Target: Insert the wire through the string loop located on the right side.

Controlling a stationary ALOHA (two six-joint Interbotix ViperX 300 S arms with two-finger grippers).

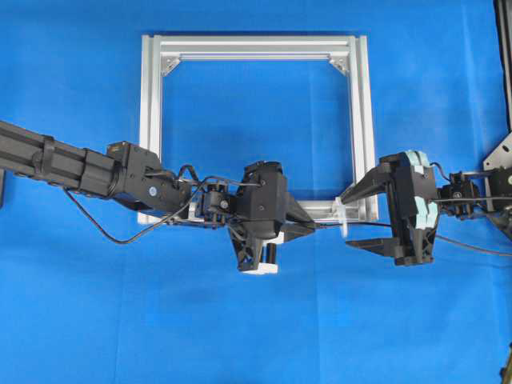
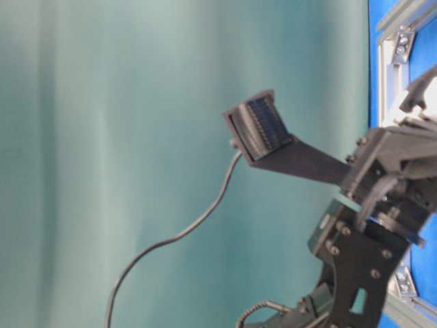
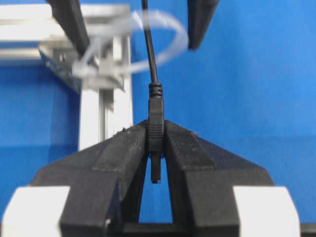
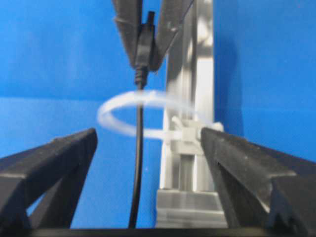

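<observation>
Wire (image 4: 138, 163), thin glossy black, we see threading the translucent whitish string loop (image 4: 148, 114), ribbed plug pinched in left gripper (image 3: 157, 143), right gripper (image 4: 148, 143) matte fingers spread apart, ridged aluminium frame (image 4: 190, 74) beside.

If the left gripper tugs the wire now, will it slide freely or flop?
The wire is thin and curves loosely, so it will probably slide freely. It passes through the string loop, a soft band that would likely bend. The left gripper pinches the plug, so slip looks unlikely.
</observation>
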